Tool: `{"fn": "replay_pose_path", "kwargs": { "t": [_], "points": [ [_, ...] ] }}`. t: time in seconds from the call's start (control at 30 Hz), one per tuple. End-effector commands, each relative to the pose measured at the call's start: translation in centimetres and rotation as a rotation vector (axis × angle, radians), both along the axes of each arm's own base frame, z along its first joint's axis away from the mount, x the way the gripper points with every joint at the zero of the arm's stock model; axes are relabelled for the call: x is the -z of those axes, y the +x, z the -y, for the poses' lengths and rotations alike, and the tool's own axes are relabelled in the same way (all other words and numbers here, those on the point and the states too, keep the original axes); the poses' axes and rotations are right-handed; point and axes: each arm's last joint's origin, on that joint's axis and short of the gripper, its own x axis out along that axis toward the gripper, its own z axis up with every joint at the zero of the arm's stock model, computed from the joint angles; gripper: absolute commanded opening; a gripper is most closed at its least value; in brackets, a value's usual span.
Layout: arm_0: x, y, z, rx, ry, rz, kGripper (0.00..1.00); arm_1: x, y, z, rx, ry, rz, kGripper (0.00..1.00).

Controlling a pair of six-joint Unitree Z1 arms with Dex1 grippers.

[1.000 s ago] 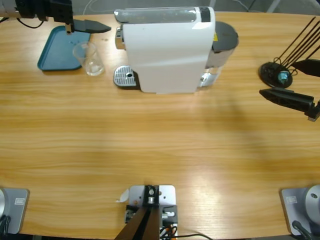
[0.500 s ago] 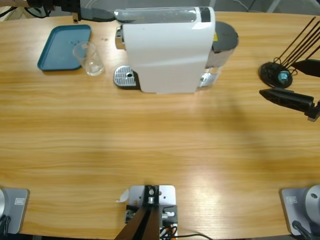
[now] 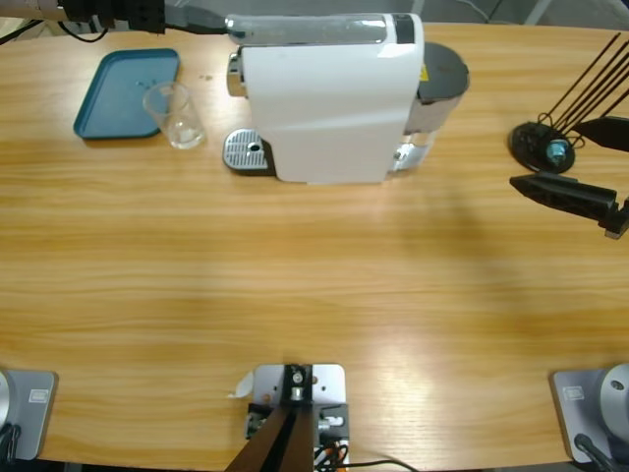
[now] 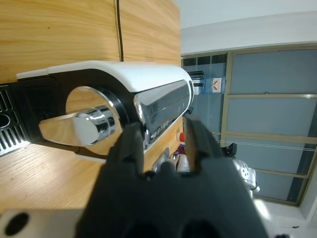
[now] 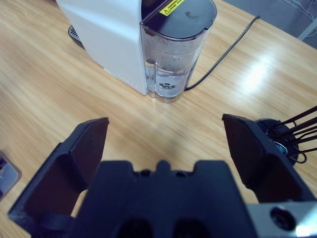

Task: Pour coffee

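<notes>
Coffee is not visible yet; the clear glass cup (image 3: 176, 115) near the table's far left corner, touching the teal tray (image 3: 123, 93), looks empty. It will be light, slippery and fragile; grip its wall low. The left gripper (image 4: 162, 144), jaws narrowly apart, holds nothing at the capsule coffee machine's (image 3: 329, 98) chrome lever (image 4: 163, 107). The right gripper (image 5: 166, 136) gapes wide, empty, near the right edge.

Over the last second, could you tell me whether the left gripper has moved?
Yes. The left gripper has moved from over the teal tray toward the table's far edge and rightward, reaching the white coffee machine's top end.
</notes>
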Motion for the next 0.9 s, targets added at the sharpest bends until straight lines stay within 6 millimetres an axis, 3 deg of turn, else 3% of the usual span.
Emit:
{"fn": "replay_pose_path", "kwargs": {
  "t": [0.03,0.37,0.9],
  "points": [
    [0.0,-0.6,0.3,-0.027,0.025,0.026,0.0,0.9,-0.5,0.4,0.014,-0.009,-0.001,1.0],
    [-2.4,-1.8,-0.3,-0.064,0.009,0.094,0.0,1.0,-0.5,0.4,0.014,-0.007,0.001,1.0],
    [-5.6,-1.5,1.1,-0.035,-0.034,0.158,0.0,1.1,-0.4,0.3,0.016,-0.007,0.003,1.0]
  ]
}}
